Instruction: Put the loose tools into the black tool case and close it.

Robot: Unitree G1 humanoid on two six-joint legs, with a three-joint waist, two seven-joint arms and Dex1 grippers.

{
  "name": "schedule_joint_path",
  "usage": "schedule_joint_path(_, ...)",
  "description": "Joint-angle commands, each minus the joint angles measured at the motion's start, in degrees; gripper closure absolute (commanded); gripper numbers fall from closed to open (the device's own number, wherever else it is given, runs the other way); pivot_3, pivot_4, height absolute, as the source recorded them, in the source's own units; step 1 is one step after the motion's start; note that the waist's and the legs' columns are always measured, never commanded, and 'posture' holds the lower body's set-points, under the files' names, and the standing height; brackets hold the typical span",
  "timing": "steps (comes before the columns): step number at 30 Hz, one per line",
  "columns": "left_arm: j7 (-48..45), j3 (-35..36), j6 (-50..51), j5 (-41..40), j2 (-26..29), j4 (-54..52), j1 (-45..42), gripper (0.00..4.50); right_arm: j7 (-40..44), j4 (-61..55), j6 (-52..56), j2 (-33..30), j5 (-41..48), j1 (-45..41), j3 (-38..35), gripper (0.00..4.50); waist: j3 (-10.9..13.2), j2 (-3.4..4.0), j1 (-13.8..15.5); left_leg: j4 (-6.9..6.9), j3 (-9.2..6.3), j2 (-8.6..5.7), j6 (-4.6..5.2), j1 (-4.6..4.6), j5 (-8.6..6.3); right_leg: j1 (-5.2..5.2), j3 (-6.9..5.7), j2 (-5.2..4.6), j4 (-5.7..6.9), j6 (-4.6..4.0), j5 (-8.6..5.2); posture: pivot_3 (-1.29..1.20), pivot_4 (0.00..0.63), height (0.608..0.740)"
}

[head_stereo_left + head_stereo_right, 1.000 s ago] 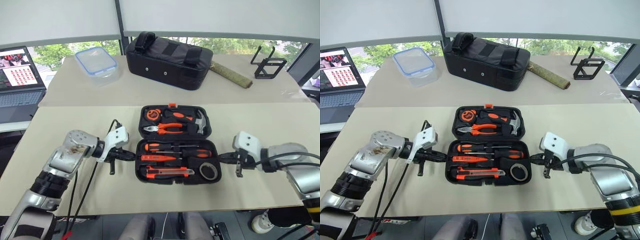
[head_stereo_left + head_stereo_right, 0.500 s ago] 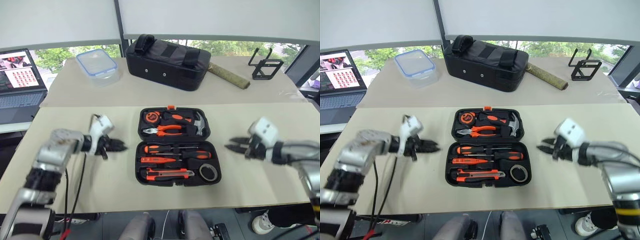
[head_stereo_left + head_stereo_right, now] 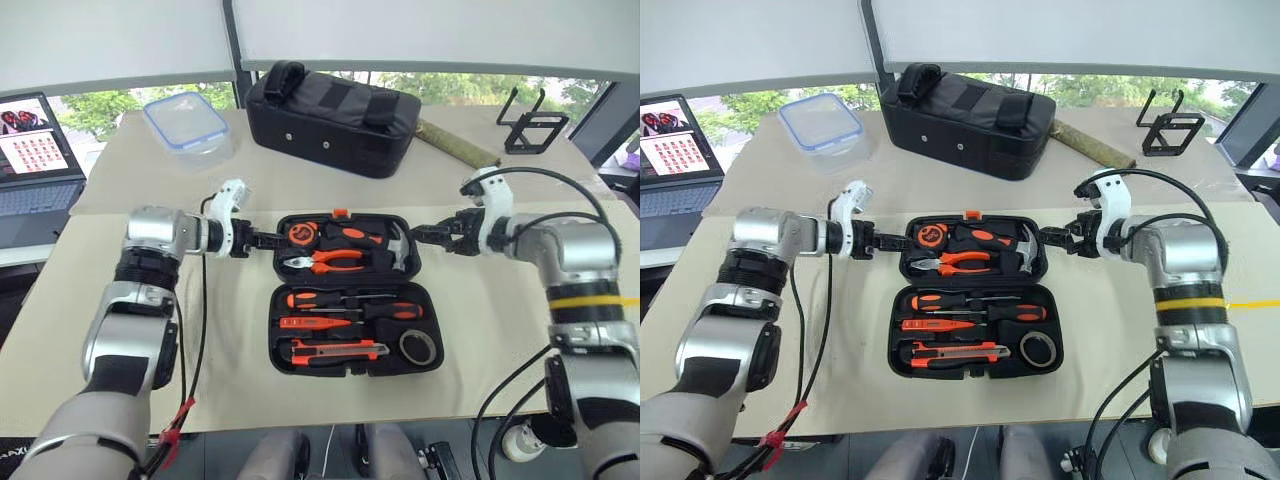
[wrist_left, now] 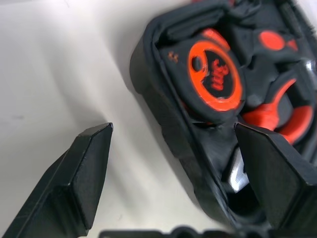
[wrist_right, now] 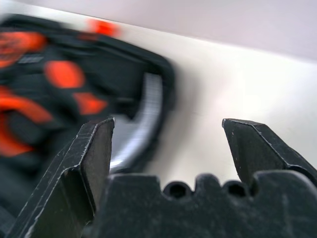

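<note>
Both pincers have moved forward since the earlier frame, from beside the case's near half to its far half, and parted. Head views: black tool case (image 3: 356, 292) open flat on the worktop (image 3: 500, 330), tools seated inside; left pincer (image 3: 268, 240) and right pincer (image 3: 425, 235) flank the lid. Left wrist view: fingers (image 4: 84, 178) apart, straddling the lid's edge beside the tape measure (image 4: 214, 79). Right wrist view: fingers (image 5: 84, 163) apart near the hammer (image 5: 141, 124).

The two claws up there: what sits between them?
Between left gripper and right gripper, in the head views: the tool case's far half, with tape measure, pliers, hammer.
</note>
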Motion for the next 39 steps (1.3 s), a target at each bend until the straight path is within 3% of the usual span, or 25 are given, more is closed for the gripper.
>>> schedule_joint_path(1, 0.7, 0.6, -1.5, 0.1, -1.4, 0.9, -1.1, 0.72, 0.2, 2.5, -2.3, 1.1, -1.7, -1.7, 1.3, 1.46, 0.0, 0.0, -0.1, 0.02, 0.02, -0.02, 0.0, 0.0, 0.0, 0.0, 0.01, 0.0, -0.01, 0.0, 0.0, 0.0, 0.15, 0.714)
schedule_joint_path(10, -0.2, 0.6, -0.3, -0.2, -0.7, -1.0, 0.8, 3.72, 1.7, 1.7, -3.2, 2.9, -2.6, -1.0, 2.0, 4.48, 0.0, 0.03, 0.1, 0.29, -0.07, -0.03, 0.02, 0.01, 0.01, 0.17, 0.08, 0.03, 0.07, 0.01, 0.0, 0.0, 0.15, 0.714)
schedule_joint_path(13, -0.7, 1.3, -0.1, -0.9, -0.4, -2.7, 1.5, 4.44, 2.0, -0.3, -2.6, 3.1, -2.0, -0.5, 1.3, 4.5, -0.1, 0.06, 0.2, 0.33, -0.06, -0.04, 0.02, 0.04, 0.01, 0.2, 0.1, 0.03, 0.09, 0.02, 0.01, 0.0, 0.15, 0.714)
schedule_joint_path(20, -0.7, 5.1, -6.2, -3.2, -1.9, -11.3, 5.4, 4.44, 1.3, -6.0, -1.4, 4.6, 1.5, -1.0, -3.6, 4.5, -0.1, 0.08, -0.2, 0.29, -0.04, 0.0, 0.0, -0.01, 0.02, 0.09, 0.16, 0.0, 0.14, 0.01, 0.01, 0.0, 0.15, 0.714)
schedule_joint_path(23, -0.5, 6.5, -15.1, -3.4, -3.6, -16.9, 7.4, 4.44, 1.0, -11.8, -4.4, 5.0, 2.0, 0.7, -5.7, 4.5, -0.1, 0.08, -0.1, 0.3, -0.04, 0.0, -0.01, -0.03, 0.03, 0.07, 0.14, 0.01, 0.14, 0.01, 0.01, 0.0, 0.15, 0.714)
schedule_joint_path(29, -2.1, 5.7, -31.7, -1.7, -4.2, -24.8, 11.7, 4.44, -0.8, -21.4, -16.2, 5.4, -1.0, 6.8, -6.4, 4.5, 0.0, 0.07, -0.3, 0.29, 0.02, 0.02, -0.03, -0.15, 0.04, -0.08, 0.13, 0.01, 0.12, 0.01, 0.01, 0.0, 0.15, 0.714)
schedule_joint_path(39, -0.9, 5.5, -41.6, 0.0, -0.3, -37.3, 24.9, 4.44, -1.2, -36.5, -32.3, 5.3, -3.9, 24.8, -6.4, 4.5, -0.1, 0.08, -0.3, 0.19, 0.04, 0.03, -0.03, -0.11, 0.04, -0.12, 0.07, 0.09, 0.09, 0.01, 0.01, 0.0, 0.15, 0.714)
